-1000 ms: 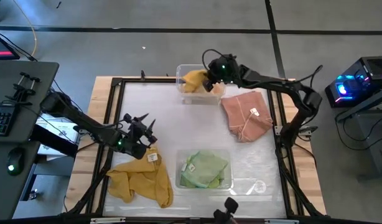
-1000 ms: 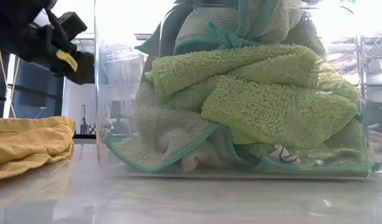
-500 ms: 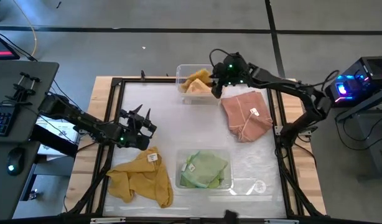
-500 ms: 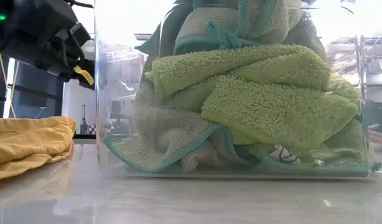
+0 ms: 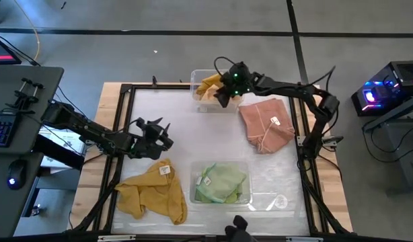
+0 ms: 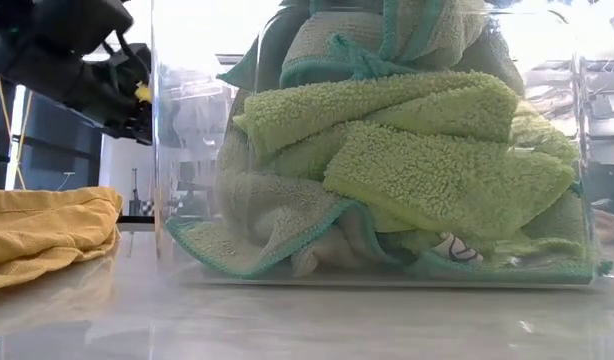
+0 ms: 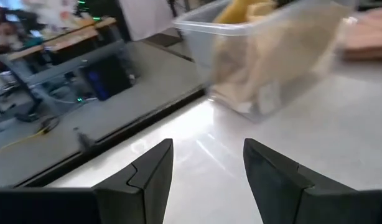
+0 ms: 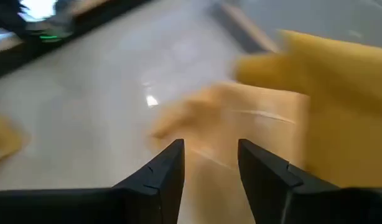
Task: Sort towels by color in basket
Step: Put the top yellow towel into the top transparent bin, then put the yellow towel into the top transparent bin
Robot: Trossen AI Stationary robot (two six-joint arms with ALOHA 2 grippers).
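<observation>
Sorting step, yellow pile next. Right gripper [image 5: 223,94] at top middle, over the clear bin [image 5: 196,77] with a yellow towel [image 5: 210,83] inside; fingers apart, holding nothing. Left gripper [image 5: 159,134] at middle left, partly open and empty, just above the loose yellow towel on the table [image 5: 151,193]. Green towels [image 5: 221,183] already in the lower bin. Peach towel [image 5: 266,123] at right, not yet sorted. Next, probably: reach down, pinch the loose yellow towel, carry up to the top bin.

Grey floor [image 5: 159,27], dark desk [image 5: 18,87] beside table.

The left claw [image 5: 155,130] is still above the mustard towel [image 5: 151,195]; the right claw [image 5: 223,92] has swung back over the far bin [image 5: 196,76].
</observation>
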